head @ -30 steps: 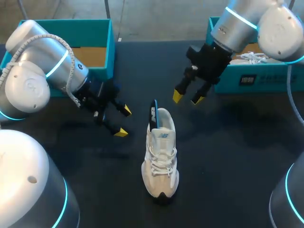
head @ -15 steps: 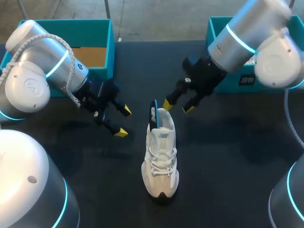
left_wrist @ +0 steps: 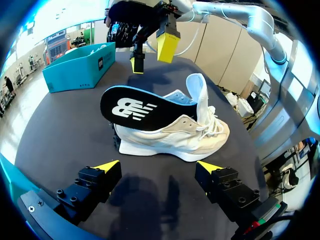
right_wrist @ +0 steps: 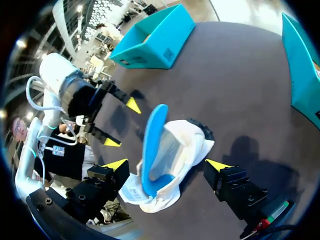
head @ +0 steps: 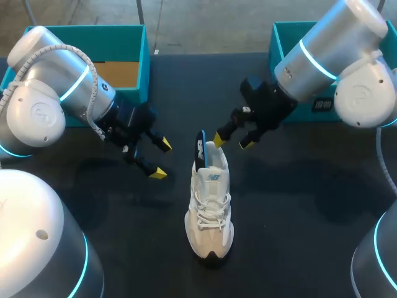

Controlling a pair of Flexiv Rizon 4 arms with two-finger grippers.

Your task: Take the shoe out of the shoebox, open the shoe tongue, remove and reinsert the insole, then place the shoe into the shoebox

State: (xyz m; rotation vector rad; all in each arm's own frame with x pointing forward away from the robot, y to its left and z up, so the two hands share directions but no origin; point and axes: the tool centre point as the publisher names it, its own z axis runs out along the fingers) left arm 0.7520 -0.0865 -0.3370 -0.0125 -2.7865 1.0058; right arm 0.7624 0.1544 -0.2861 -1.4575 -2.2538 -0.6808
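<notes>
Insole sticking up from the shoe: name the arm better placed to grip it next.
Right, probably. The right pincer hangs open close above the upright insole at the heel of the shoe. The left pincer, also open, sits farther off to the side.

Rounded, glossy white left arm (head: 43, 105) and right arm (head: 347, 62), glowing cyan rings at joints. White ribbed cable (head: 62, 49) along left arm. Black, blocky left gripper (head: 160, 158) and right gripper (head: 233, 141): small screws, bright yellow wedge fingertips (left_wrist: 106, 165).
</notes>
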